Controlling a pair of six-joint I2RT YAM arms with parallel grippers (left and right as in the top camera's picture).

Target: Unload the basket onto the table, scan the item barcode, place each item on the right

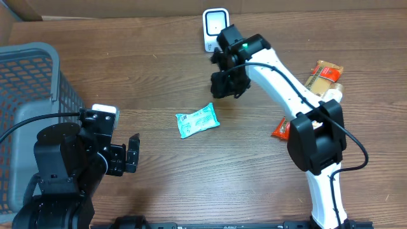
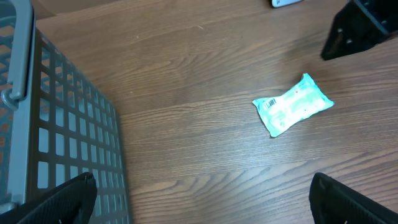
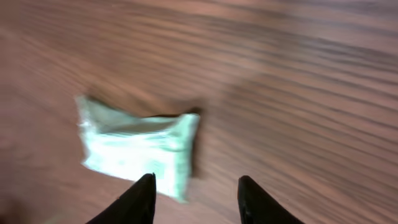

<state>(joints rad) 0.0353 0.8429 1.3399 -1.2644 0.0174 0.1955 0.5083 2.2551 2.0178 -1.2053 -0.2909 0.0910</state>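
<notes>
Mint-green plastic is your target: the packet [image 1: 197, 121] lies flat near the middle of the wooden table [image 1: 152, 70], touching nothing. From overhead its long axis runs roughly from eight o'clock to two o'clock. The left wrist view shows a barcode [image 2: 268, 104] on the upward face at one end, so I judge you won't need to flip it.

Your right claw [image 1: 226, 86] hangs over the table with the packet close by at about its seven o'clock. Its own camera is blurred. It shows the two fingers [image 3: 140, 199] apart with nothing between them, and the packet [image 3: 134, 146] on the wood ahead, off to one side of the gap. Your left claw [image 1: 131, 154] is spread wide and empty, with the packet at its two o'clock and clearly farther off. The right arm is the nearer one.

The scanner [image 1: 215, 28] stands at the table's twelve o'clock edge, about twelve o'clock from the right claw. As I read it, you need to centre the right claw over the packet and turn the fingers to pinch across its short width. Then you can carry the barcoded face to the scanner. The basket [image 1: 32, 76] at nine o'clock plays no part yet.
</notes>
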